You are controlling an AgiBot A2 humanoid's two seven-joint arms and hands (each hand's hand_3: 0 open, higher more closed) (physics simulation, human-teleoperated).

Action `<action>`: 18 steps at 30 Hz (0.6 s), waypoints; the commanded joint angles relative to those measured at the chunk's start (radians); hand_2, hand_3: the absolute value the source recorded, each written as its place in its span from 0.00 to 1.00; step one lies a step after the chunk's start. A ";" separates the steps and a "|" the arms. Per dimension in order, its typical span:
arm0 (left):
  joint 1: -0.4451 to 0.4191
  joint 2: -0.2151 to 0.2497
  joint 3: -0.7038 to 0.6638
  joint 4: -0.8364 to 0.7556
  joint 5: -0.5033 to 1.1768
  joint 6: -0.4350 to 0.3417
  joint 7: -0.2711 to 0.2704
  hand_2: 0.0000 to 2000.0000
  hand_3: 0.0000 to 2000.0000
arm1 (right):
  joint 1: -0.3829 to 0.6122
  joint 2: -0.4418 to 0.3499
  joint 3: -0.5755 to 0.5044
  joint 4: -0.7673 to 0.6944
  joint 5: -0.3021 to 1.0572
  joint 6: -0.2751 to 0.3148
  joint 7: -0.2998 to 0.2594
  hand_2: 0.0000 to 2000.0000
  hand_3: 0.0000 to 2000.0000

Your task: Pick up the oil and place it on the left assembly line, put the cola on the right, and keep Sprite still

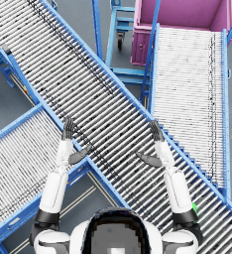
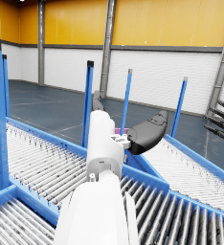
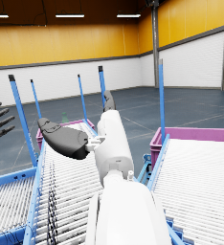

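Both hands hover above the centre line [image 1: 103, 114], a roller conveyor that runs on a slant across the head view. Neither hand holds or touches anything.

The left hand [image 1: 71, 144] is over the near edge of that conveyor, by its blue side rail. Its fingers [image 1: 67, 129] are straight and close together, pointing away from the robot. The thumb sticks out to the side, towards the other hand. In the left wrist view this hand [image 2: 145, 134] shows mostly as the dark thumb beside the white forearm.

The right hand [image 1: 155, 146] mirrors it across the rollers: fingers [image 1: 155, 130] straight and together, thumb out towards the left hand. The two hands are well apart. The right wrist view shows the same pose, the hand [image 3: 63, 139] bare.

The left line [image 1: 14, 158] meets the centre line beside the left arm. The right line [image 1: 187, 89] lies beyond the right hand and ends at a pink bin [image 1: 182, 20].

The oil and cola show in none of the views, so where they lie relative to the fingers cannot be told.
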State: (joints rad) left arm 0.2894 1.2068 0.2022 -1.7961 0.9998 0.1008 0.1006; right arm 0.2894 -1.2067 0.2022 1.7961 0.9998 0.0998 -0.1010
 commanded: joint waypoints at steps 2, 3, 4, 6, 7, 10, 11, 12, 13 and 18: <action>0.000 0.000 0.000 0.000 0.000 0.000 0.000 0.00 0.00 | 0.000 0.000 0.000 0.000 0.000 0.000 0.000 0.00 0.00; 0.000 0.000 0.000 0.000 0.000 0.000 0.000 0.00 0.00 | 0.000 0.000 0.000 0.000 0.000 0.000 0.000 0.00 0.00; 0.000 0.000 0.000 0.000 0.000 0.000 0.000 0.00 0.00 | 0.000 0.000 0.000 0.000 0.000 0.000 0.000 0.00 0.00; 0.000 0.000 0.000 0.000 0.000 0.000 0.000 0.00 0.00 | 0.000 0.000 0.000 0.000 0.000 0.000 0.000 0.00 0.00; 0.000 0.000 0.000 0.000 0.000 0.000 0.000 0.00 0.00 | 0.000 0.000 0.000 0.000 0.000 0.000 0.000 0.00 0.00; 0.000 0.000 0.000 0.000 0.000 0.000 0.000 0.00 0.00 | 0.000 0.000 0.000 0.000 0.000 0.000 0.000 0.00 0.00; 0.000 0.000 0.000 0.000 0.000 0.000 0.000 0.00 0.00 | 0.000 0.000 0.000 0.000 0.000 0.000 0.000 0.00 0.00; 0.000 0.000 0.000 0.000 0.000 0.000 0.000 0.00 0.00 | 0.000 0.000 0.000 0.000 0.000 0.000 0.000 0.00 0.00; 0.000 0.000 0.000 0.000 0.000 0.000 0.000 0.00 0.00 | 0.000 0.000 0.000 0.000 0.000 0.000 0.000 0.00 0.00; 0.000 0.000 0.000 0.000 0.000 0.000 0.000 0.00 0.00 | 0.000 0.000 0.000 0.000 0.000 0.000 0.000 0.00 0.00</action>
State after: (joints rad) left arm 0.2894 1.2068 0.2022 -1.7961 0.9998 0.1008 0.1006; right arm 0.2894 -1.2067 0.2022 1.7961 0.9998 0.0998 -0.1010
